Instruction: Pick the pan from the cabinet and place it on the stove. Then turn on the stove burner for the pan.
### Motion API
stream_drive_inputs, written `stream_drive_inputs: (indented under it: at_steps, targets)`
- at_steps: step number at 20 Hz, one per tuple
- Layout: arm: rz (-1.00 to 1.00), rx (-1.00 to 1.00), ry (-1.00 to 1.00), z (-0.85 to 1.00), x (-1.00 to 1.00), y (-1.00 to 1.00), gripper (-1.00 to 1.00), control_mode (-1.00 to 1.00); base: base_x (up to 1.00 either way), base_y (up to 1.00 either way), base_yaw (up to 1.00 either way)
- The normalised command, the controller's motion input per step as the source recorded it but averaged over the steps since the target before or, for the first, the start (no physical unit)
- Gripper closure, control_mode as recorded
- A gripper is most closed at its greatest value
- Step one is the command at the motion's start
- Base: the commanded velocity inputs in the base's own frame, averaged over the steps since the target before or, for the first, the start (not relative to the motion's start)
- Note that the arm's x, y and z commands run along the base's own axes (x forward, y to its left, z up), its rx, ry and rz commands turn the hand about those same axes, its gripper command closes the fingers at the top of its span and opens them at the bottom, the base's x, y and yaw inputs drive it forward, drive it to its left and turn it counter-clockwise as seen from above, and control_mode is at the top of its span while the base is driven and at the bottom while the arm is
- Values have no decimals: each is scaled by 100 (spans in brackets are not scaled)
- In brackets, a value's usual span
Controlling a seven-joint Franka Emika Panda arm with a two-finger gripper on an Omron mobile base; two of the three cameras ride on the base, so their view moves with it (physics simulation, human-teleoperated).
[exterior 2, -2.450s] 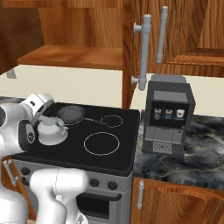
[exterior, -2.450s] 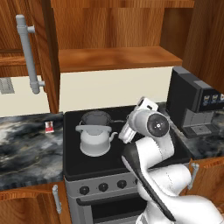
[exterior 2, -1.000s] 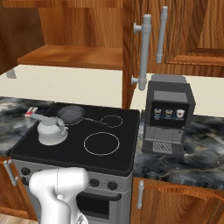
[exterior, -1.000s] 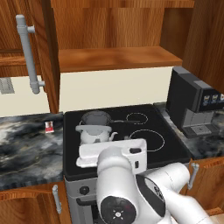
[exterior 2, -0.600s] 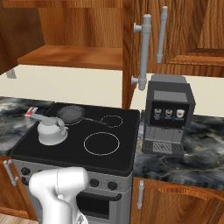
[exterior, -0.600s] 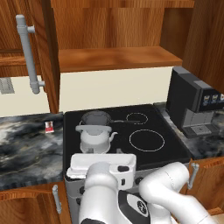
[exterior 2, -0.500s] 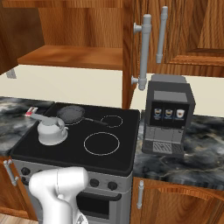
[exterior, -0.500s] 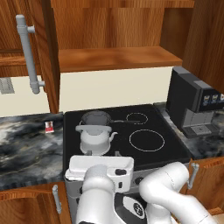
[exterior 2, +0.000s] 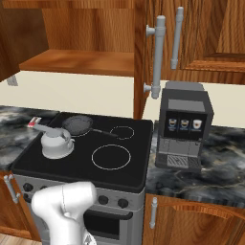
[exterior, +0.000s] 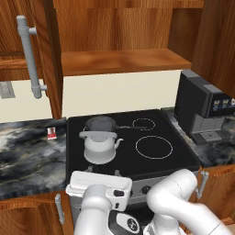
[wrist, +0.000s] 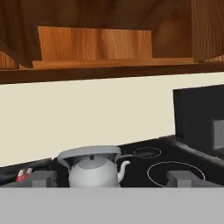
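Hand view puts our gripper low at the stove's front edge, level, jaws spread wide and empty; the pan sits on the rear left ring, behind the kettle

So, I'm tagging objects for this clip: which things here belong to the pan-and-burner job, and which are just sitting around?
Belongs to the job:
- pan, on the back-left burner
- stove and its knobs
- cabinet, open
- gripper, open, holding nothing

Just lying about:
- white kettle
- coffee machine
- small red item on the counter
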Motion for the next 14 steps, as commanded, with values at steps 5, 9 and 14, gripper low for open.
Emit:
stream_drive_inputs:
  at_steps: [5,9,14]
  targets:
    - [7,10,-7,-84,1,0,-100,-100,0,0,0]
    - [9,14,-7,-80,0,-1,-100,-100,0,0,0]
    - [9,17,-8,-73,0,-12,-100,-100,0,0,0]
